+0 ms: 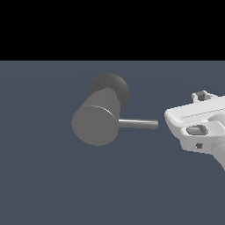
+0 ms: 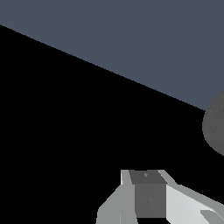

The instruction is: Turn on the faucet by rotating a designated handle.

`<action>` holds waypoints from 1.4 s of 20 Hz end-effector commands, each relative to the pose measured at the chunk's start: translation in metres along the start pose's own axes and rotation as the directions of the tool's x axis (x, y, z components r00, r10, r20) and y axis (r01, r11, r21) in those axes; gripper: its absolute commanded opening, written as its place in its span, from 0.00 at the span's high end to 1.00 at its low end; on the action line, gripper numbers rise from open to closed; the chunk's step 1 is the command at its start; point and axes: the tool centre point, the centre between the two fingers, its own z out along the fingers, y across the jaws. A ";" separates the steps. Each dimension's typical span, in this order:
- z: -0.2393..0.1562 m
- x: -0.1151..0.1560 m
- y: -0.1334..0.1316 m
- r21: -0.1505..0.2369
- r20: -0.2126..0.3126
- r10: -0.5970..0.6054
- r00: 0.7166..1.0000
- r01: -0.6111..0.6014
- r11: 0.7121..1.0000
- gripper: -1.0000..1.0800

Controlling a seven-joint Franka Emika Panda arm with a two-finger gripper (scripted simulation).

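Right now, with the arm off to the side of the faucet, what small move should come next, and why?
Probably a short approach toward the handle. In the exterior view the end effector sits just beyond the rod's free tip with a small gap, touching nothing, and the faucet looks unturned. Its fingers aren't clearly visible, so contact should be gentle.

Faucet (image 1: 94,125) dull grey metal, smooth; base (image 1: 115,84) dark, rough; handle (image 1: 138,123) metal.

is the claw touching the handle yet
No. In the exterior view the handle sticks out sideways, its tip apart from the claw body.
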 end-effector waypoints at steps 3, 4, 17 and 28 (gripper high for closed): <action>-0.018 0.029 0.015 0.014 -0.101 0.043 0.994 -0.042 0.999 1.00; -0.022 0.034 0.017 0.016 -0.118 0.050 0.992 -0.048 0.999 1.00; -0.045 0.062 0.044 0.028 -0.218 0.100 0.971 -0.097 0.995 1.00; -0.039 0.047 0.086 -0.038 -0.205 0.108 0.973 -0.118 0.992 1.00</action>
